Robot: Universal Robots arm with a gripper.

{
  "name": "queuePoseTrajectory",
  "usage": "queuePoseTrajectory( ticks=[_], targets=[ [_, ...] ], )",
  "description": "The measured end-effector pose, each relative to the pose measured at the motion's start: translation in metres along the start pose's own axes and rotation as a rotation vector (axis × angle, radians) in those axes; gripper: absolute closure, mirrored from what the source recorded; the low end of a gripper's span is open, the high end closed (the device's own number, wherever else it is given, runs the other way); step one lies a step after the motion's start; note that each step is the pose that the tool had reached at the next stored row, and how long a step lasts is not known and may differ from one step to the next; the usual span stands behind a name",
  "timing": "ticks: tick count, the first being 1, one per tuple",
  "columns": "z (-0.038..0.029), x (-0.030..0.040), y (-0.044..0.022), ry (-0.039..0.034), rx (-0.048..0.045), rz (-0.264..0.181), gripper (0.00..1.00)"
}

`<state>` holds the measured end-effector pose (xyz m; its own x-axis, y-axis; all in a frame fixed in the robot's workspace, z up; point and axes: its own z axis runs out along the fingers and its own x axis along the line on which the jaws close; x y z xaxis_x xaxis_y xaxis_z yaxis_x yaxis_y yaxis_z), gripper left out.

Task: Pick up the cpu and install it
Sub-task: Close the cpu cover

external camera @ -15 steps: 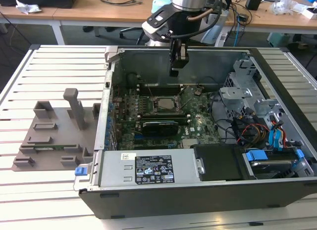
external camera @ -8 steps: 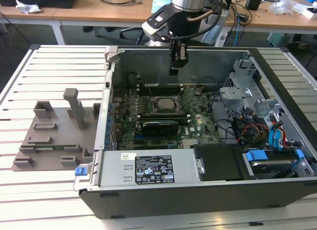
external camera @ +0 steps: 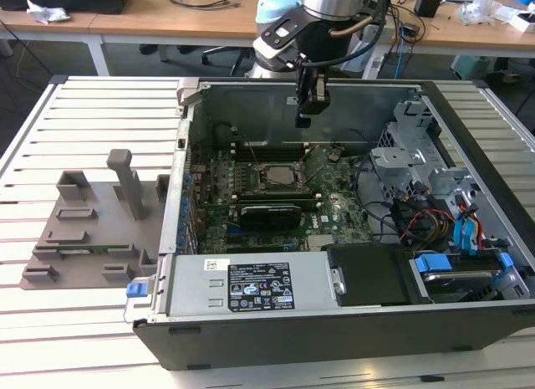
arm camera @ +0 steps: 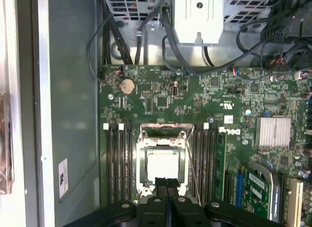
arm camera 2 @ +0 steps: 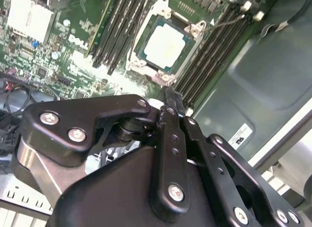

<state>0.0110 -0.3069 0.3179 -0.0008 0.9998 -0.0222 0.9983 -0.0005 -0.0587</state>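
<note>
We see an arm with a shiny silver tube, a pale blue cap on one joint and a black wrist section. A grey-and-white block sits at the wrist, and black cables run beside it. The gripper is mostly matte black. In both wrist views we find flat, round-ended link bars pinned with silver screws, narrow black fingers and a smooth black body. We also see a bare metal piece behind one link.
</note>
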Motion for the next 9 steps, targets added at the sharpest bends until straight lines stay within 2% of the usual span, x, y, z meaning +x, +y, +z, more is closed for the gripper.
queuePoseTrajectory(
  ticks=[5,9],
  targets=[
    [-0.0005,0.0000,0.0088,-0.0054,0.0003,0.000,0.89],
    [-0.0010,-0.0001,0.0166,-0.0133,0.0003,0.000,0.89]
  ],
)
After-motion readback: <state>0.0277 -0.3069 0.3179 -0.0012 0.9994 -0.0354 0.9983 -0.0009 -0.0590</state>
